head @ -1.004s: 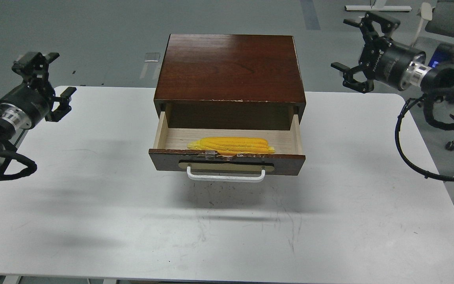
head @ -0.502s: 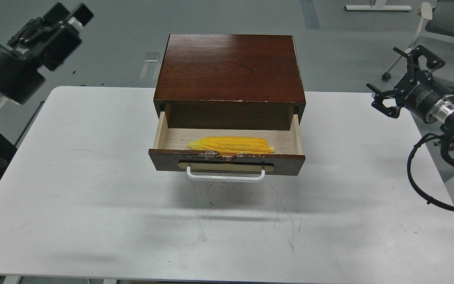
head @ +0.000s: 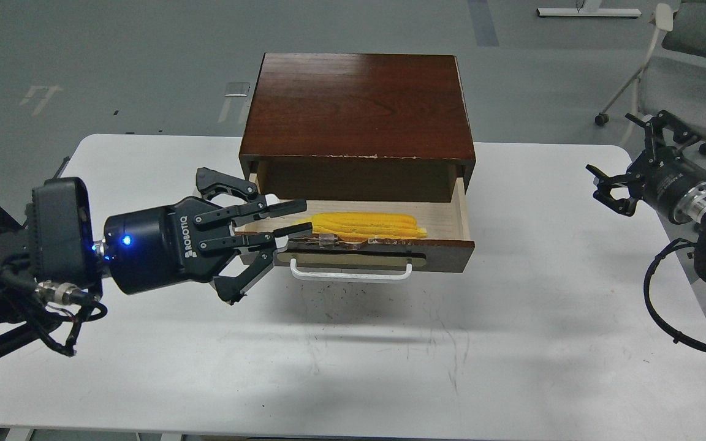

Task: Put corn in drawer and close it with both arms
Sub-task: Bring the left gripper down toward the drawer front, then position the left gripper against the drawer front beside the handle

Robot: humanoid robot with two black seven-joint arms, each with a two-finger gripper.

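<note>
The drawer (head: 439, 251) stands pulled out of a dark brown wooden cabinet (head: 359, 104) on the white table. Its white bar handle (head: 353, 274) faces me. The yellow corn (head: 365, 225) lies inside along the front wall. My left gripper (head: 270, 236) is open and empty, its fingers spread in front of the drawer's left front corner and pointing right toward the corn. My right gripper (head: 626, 177) is open and empty, held above the table's right edge, well clear of the drawer.
The white table (head: 353, 355) spans the view. Loose black cables (head: 665, 306) hang from the right arm at the right edge. A grey chair (head: 696, 37) stands on the floor at the back right.
My left arm has swung over from the far left to the drawer's left front corner. My right gripper has dropped a little lower at the right edge. The corn and drawer have not moved.
</note>
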